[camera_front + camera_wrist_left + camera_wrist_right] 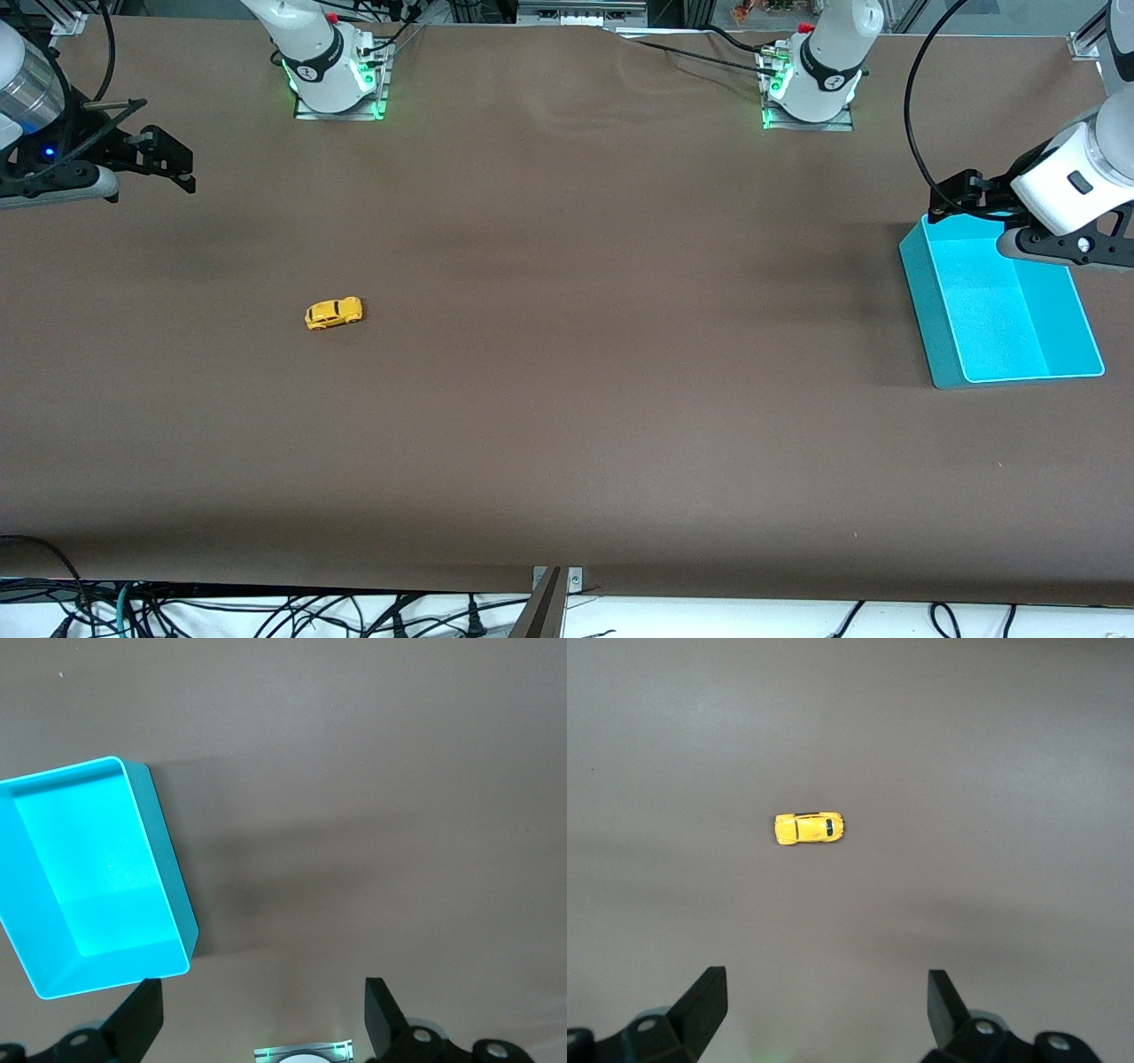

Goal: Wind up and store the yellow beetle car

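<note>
Robot lab: bolted arm bases [337,80], cable tangle [266,611].

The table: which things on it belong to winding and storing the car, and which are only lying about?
Belongs to the job:
- yellow beetle car, on its wheels toward the right arm's end
- turquoise bin, empty, toward the left arm's end
- right gripper, open, up in the air
- left gripper, open, over the bin

Lying about:
- nothing visible

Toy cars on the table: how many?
1. The yellow beetle car sits on the bare table toward the right arm's end, apart from the turquoise bin, which looks empty; nothing seems hidden.
</note>
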Motion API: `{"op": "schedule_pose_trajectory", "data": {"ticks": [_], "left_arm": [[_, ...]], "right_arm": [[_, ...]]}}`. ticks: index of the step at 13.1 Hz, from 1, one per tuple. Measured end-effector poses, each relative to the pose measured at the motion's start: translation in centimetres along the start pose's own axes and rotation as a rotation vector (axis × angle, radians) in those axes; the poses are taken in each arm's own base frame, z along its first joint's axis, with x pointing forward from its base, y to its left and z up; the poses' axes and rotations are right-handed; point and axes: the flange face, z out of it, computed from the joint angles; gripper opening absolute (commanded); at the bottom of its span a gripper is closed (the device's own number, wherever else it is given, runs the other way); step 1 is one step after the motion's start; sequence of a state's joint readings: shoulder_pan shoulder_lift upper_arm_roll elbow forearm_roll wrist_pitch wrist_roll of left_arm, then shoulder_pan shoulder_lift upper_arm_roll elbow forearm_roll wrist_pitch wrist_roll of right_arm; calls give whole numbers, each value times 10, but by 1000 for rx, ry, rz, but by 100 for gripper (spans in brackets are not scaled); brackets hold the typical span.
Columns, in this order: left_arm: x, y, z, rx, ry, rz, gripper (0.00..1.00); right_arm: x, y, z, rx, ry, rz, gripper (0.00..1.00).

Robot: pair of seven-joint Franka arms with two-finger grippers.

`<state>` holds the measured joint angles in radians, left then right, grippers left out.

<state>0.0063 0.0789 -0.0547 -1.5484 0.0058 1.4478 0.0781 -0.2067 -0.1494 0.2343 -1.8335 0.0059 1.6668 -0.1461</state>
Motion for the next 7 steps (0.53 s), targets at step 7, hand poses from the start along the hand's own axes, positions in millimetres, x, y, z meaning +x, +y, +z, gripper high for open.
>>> {"op": "schedule_pose_trajectory", "data": {"ticks": [7], "left_arm": [[7, -1, 9, -2, -14, 2, 100]], "right_arm": [[0, -1, 2, 2, -8, 0, 100]]}}
